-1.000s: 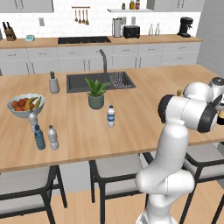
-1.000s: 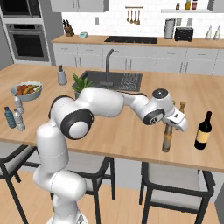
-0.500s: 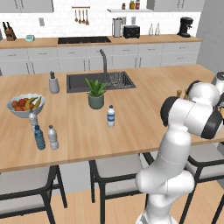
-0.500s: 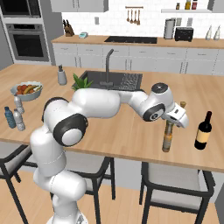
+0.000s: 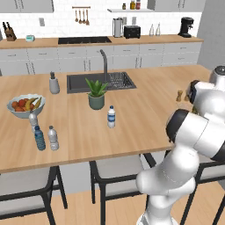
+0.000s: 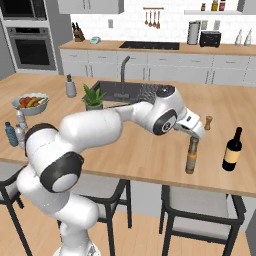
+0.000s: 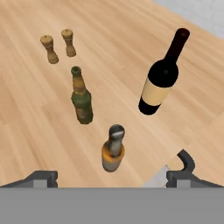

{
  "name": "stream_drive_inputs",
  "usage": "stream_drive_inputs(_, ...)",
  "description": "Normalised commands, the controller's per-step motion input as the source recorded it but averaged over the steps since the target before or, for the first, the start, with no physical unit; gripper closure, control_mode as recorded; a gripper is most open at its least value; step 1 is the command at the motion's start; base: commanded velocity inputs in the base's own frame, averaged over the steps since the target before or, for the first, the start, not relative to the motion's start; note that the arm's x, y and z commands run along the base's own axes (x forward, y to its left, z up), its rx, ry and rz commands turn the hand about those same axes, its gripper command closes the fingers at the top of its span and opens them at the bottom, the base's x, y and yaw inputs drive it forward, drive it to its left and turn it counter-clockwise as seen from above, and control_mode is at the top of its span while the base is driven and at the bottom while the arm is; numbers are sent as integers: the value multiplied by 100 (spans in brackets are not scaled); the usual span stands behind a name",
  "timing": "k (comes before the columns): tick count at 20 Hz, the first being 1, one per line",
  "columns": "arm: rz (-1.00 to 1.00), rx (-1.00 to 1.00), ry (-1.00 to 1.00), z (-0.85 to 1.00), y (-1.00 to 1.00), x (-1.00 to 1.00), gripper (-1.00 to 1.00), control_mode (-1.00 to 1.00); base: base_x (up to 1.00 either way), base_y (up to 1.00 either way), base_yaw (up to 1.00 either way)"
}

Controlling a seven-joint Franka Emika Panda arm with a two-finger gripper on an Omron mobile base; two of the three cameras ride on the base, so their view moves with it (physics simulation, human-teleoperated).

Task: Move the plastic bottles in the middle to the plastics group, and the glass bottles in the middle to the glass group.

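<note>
The brown glass bottle (image 7: 113,151) with a yellowish label stands upright on the counter, free between and below my open gripper (image 7: 113,175). In the right base view the gripper (image 6: 196,134) hovers just over this bottle (image 6: 191,156). Beyond it stand the olive-green bottle (image 7: 81,98) and the fat dark bottle (image 7: 162,81) with a pale label, also seen as the dark bottle (image 6: 232,150). A clear plastic bottle (image 5: 111,117) with a blue-and-white label stands mid-counter. Far left are a blue-tinted bottle (image 5: 39,138) and a clear bottle (image 5: 52,138), with another clear bottle (image 5: 33,119) behind.
Two small wooden shakers (image 7: 57,44) stand past the green bottle. A potted plant (image 5: 96,93), the sink (image 5: 99,81), a grey dispenser (image 5: 54,83) and a fruit bowl (image 5: 24,105) sit further left. The counter's front edge runs close to the glass bottles.
The jaws have widened a little and the hand has lifted slightly off the brown bottle's top. The bottle stays standing where it was.
</note>
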Motion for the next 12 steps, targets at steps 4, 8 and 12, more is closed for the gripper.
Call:
stream_drive_inputs(4,0,-6,-4,33,82,-6,-100,-100,0,0,0)
stream_drive_inputs(8,0,-2,-1,37,76,0,-100,-100,0,0,0)
stream_drive_inputs(12,5,0,0,29,71,3,-100,-100,0,0,0)
